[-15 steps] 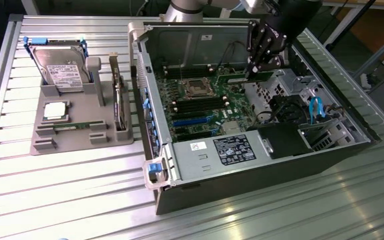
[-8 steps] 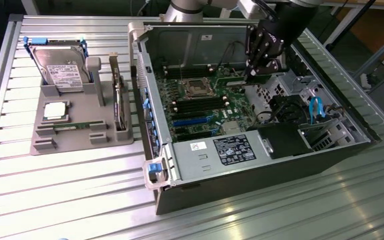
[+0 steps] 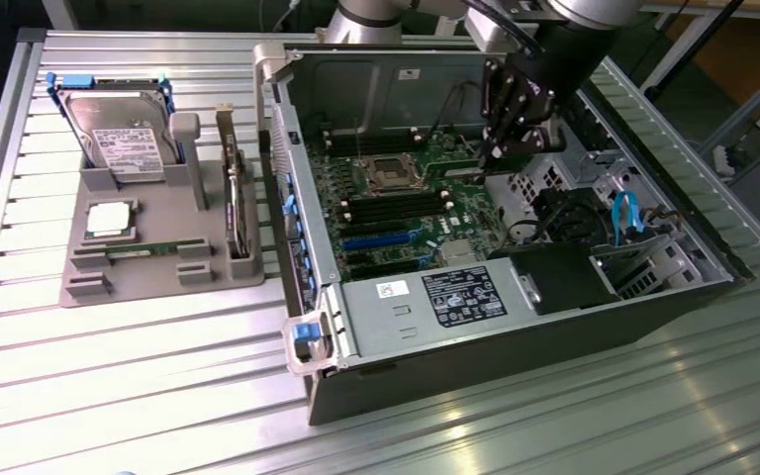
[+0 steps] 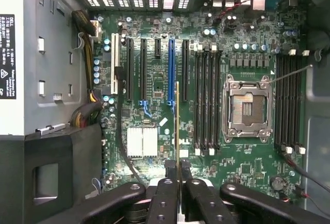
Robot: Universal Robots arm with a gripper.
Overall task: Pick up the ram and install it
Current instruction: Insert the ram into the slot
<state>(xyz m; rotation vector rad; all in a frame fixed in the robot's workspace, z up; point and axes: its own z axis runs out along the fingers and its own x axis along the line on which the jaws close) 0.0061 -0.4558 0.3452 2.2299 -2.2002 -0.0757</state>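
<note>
One ram [image 4: 178, 131], pinched edge-on between the black fingers [image 4: 166, 188] of the gripper [image 4: 178, 171], jaws pressed against its two flat faces. Reads from the wrist as a thin gold-green line sticking out past the fingertips. Hangs over the board [image 4: 247, 170] inside the open case [image 3: 367, 84], not seated in anything. Runs lengthwise with the slots, crossing the strip between the blue slot [image 4: 170, 64] and the black one just beside it. Leaves four memory slots [image 4: 206, 100] between itself and the socket [image 4: 246, 108], with further slots [image 4: 289, 105] on the socket's other side. Cannot tell how high above the board. From outside, points down into the case, to the exterior view's right of the socket, with the power supply [image 3: 466, 295] closer to the camera. Well apart, on the exterior view's left, a gray tray [image 3: 90, 272] on the slatted table [image 3: 116, 386], carrying a drive [image 3: 119, 139], a silver chip [image 3: 110, 220] and a card [image 3: 233, 198] standing on edge.
</note>
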